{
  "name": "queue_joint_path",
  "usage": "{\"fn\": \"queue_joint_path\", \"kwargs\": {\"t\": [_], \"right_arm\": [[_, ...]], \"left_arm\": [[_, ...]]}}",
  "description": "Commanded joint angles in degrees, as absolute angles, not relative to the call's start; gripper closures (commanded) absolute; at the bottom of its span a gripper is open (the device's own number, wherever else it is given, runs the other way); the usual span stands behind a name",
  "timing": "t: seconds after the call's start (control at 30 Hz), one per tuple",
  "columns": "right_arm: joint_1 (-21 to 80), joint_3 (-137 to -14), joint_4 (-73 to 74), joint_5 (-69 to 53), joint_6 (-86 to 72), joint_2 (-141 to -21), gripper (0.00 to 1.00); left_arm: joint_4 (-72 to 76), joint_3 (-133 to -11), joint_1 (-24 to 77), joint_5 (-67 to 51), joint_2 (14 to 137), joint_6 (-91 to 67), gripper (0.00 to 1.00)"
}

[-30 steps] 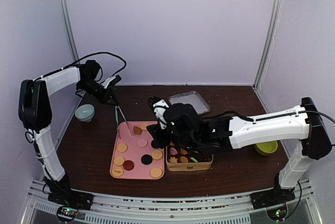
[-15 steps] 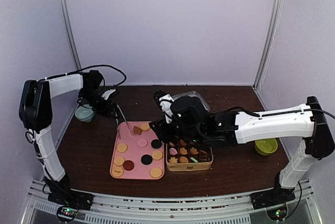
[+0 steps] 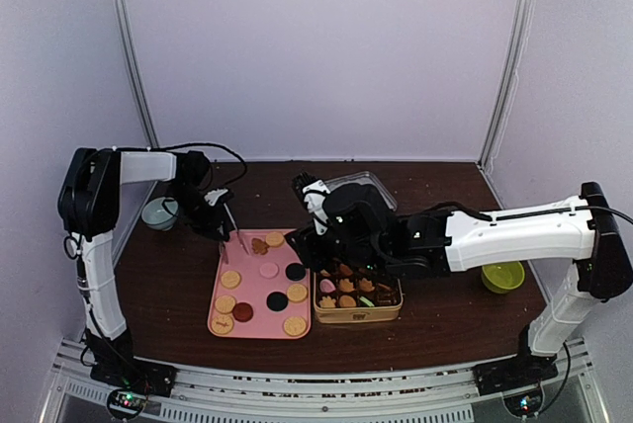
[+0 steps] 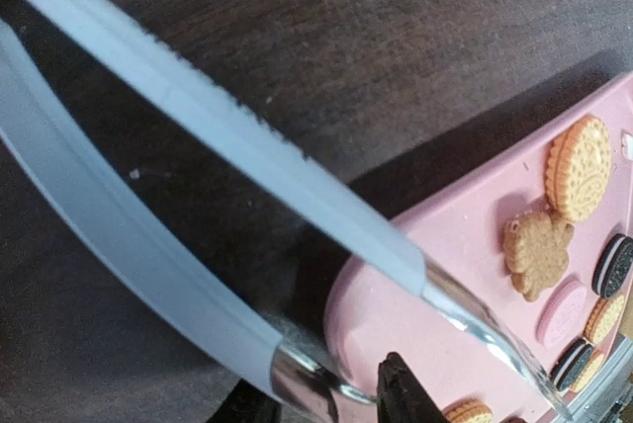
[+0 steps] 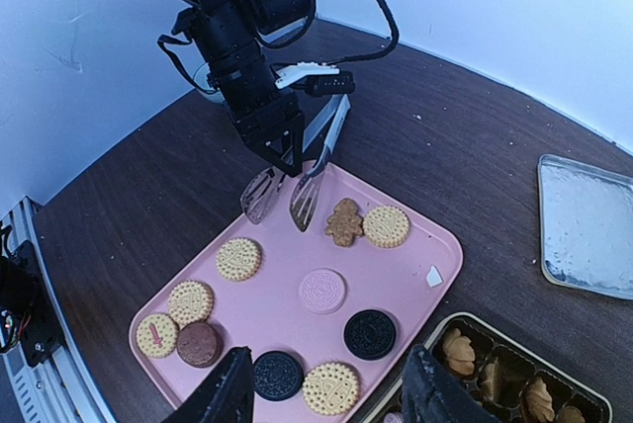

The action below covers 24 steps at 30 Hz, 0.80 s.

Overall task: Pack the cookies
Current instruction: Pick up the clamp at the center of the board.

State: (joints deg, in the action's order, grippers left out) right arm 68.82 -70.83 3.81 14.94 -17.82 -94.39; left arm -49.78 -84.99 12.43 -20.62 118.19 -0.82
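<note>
Left gripper closing on white-handled tongs (metal tips parted), tips at far edge of pink tray, right gripper jaws apart, holding nothing, above tray, cookies scattered on tray, more in gold tin.

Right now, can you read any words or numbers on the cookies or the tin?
No words or numbers can be read.
pink round cookie: stamped pattern, too blurred to read.
tan cookie with a red mark: too small to read.
gold tin: no label shows.
</note>
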Motion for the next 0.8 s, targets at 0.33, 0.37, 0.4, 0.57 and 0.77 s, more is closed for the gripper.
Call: {"fn": "queue_joint_path", "kwargs": {"t": [0.33, 0.37, 0.4, 0.57, 0.77], "right_arm": [[69.6, -70.9, 4.5, 16.6, -18.4, -94.7, 0.49], [69.6, -71.0, 4.5, 16.6, -18.3, -94.8, 0.49], [69.6, -71.2, 4.5, 16.6, -18.3, -95.0, 0.49], [69.5, -71.2, 3.8, 16.0, -18.7, -94.8, 0.48], [67.6, -70.2, -0.3, 10.3, -21.4, -94.0, 0.39]], "left_arm": [[-48.2, -89.2, 12.4, -21.9, 115.8, 0.2, 1.0], [-48.2, -89.0, 12.4, -22.0, 115.0, 0.7, 1.0], [-48.3, -88.7, 12.5, -22.1, 114.2, 1.4, 1.0], [-49.5, -89.0, 12.4, -24.0, 110.1, 5.8, 1.0], [-56.5, -93.1, 12.5, -43.7, 105.5, 13.9, 1.0]]}}
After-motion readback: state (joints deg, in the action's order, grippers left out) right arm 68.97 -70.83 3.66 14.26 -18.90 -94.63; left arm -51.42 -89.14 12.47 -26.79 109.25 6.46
